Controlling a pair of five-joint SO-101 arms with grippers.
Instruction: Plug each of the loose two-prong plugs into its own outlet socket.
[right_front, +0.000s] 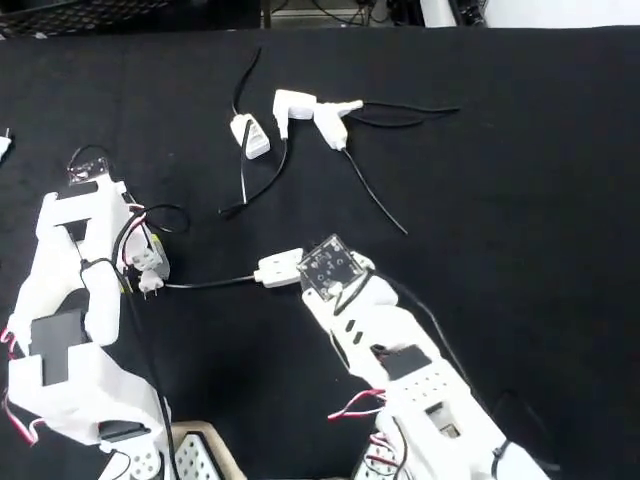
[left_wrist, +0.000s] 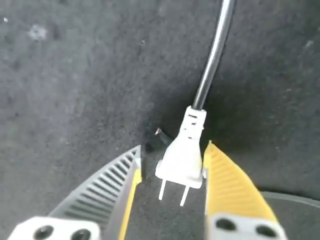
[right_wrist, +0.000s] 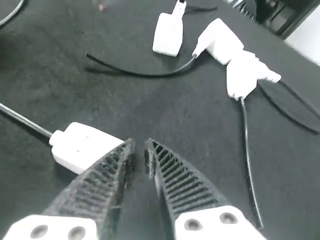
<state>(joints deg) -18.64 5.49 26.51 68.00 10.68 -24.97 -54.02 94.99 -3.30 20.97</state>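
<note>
Ends of two separate cords.
Left gripper (left_wrist: 173, 146) jaws open astride the plug (left_wrist: 181, 165); right gripper (right_wrist: 139, 144) jaws closed, empty, beside the socket (right_wrist: 82, 145).

Socket (right_wrist: 82, 145) partly hidden behind right hand (right_wrist: 139, 148). Plug (left_wrist: 182, 160) cord (left_wrist: 215, 55) cut off at frame edge. Small white thing (right_front: 4, 143), half out of frame: unidentifiable.

Black felt-like cloth (right_front: 520, 150) over the whole table, matte, faintly linty up close. Beyond the far edge, a thin strip of room: tangle of dark cables (right_front: 335, 10), wooden post (right_front: 266, 12), white panel (right_front: 560, 12) toward the far right corner, dark mesh-like item (right_front: 80, 12) far left. Tan board (right_front: 215, 455) peeking at the near edge. Even light, soft shadows.
</note>
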